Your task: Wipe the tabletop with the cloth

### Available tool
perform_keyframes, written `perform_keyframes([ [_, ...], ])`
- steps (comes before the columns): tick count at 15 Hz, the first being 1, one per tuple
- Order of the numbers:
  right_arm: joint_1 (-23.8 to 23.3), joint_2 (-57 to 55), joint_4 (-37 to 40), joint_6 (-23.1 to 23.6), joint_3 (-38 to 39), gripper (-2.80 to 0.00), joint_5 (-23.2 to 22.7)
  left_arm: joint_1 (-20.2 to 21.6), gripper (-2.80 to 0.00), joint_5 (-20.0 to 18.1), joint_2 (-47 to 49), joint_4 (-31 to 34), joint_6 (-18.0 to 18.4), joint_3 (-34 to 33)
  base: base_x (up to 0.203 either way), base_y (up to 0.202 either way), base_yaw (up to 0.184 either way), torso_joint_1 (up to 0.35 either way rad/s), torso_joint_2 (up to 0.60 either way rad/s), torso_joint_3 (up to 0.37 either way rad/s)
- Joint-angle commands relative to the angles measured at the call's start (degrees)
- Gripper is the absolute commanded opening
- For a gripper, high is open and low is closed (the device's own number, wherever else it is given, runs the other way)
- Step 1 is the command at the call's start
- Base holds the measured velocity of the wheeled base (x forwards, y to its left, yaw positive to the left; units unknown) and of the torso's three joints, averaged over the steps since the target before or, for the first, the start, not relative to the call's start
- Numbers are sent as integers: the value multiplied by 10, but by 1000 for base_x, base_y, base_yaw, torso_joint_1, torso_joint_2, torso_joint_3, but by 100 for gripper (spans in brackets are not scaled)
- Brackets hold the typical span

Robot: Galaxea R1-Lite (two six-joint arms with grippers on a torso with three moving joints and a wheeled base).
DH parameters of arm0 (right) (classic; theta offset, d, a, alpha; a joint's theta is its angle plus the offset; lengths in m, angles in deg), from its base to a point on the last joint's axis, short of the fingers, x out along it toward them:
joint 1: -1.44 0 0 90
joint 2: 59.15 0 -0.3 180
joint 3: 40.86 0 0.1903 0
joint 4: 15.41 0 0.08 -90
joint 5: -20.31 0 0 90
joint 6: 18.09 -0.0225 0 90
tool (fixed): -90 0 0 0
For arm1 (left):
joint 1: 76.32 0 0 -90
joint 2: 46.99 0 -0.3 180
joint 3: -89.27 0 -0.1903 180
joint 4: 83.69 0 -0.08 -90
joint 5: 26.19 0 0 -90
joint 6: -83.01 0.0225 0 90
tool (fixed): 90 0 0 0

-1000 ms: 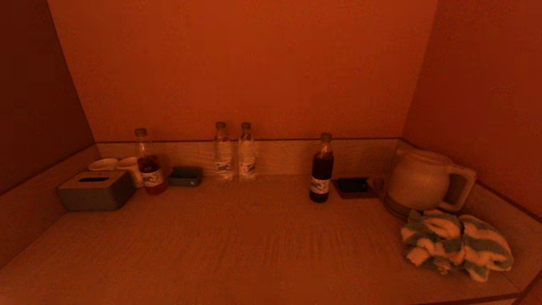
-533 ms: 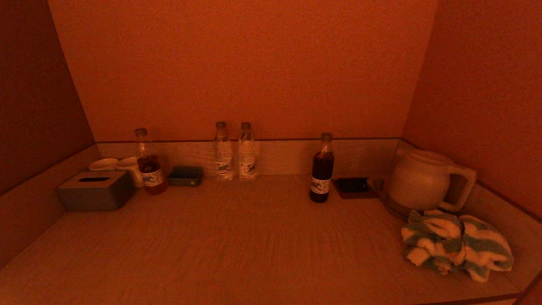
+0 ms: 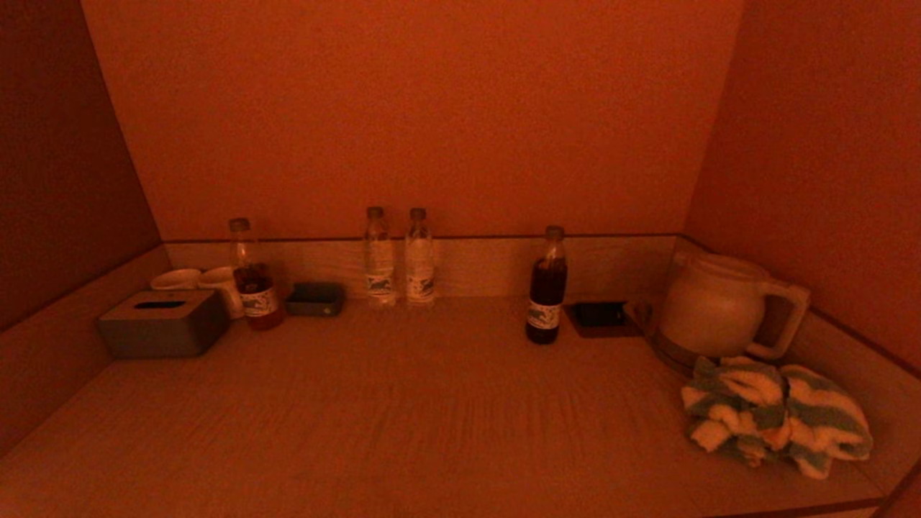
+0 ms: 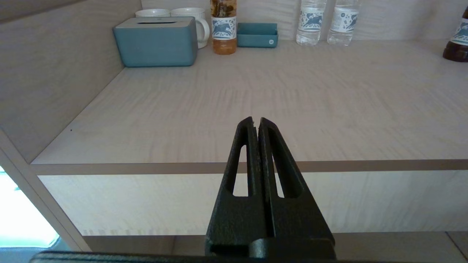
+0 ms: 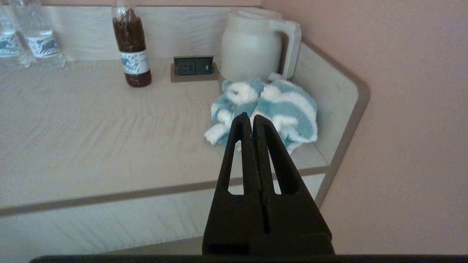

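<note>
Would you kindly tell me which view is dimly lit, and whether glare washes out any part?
Head view: dim throughout, yet the cloth and kettle are readable. Left wrist view: evenly lit, with a washed-out patch below the tabletop; the left gripper is a dark shape. Right wrist view: evenly lit, no glare, right gripper before the cloth.

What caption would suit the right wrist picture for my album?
Shut right gripper poised off the tabletop edge, facing a crumpled striped cloth before the kettle.
</note>
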Motion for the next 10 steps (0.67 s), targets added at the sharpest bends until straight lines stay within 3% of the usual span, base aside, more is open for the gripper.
perform_keyframes([
  [1,2,53,0,4,28,-280,-3,1,-280,0,0,0,0,0,0,0,0,0,0,0],
  [4,3,94,-7,16,57,-280,-16,1,-280,0,0,0,0,0,0,0,0,0,0,0],
  [6,3,122,-43,24,61,-280,-34,1,-280,0,0,0,0,0,0,0,0,0,0,0],
  [10,3,122,-131,41,141,-280,-42,1,-280,0,0,0,0,0,0,0,0,0,0,0],
])
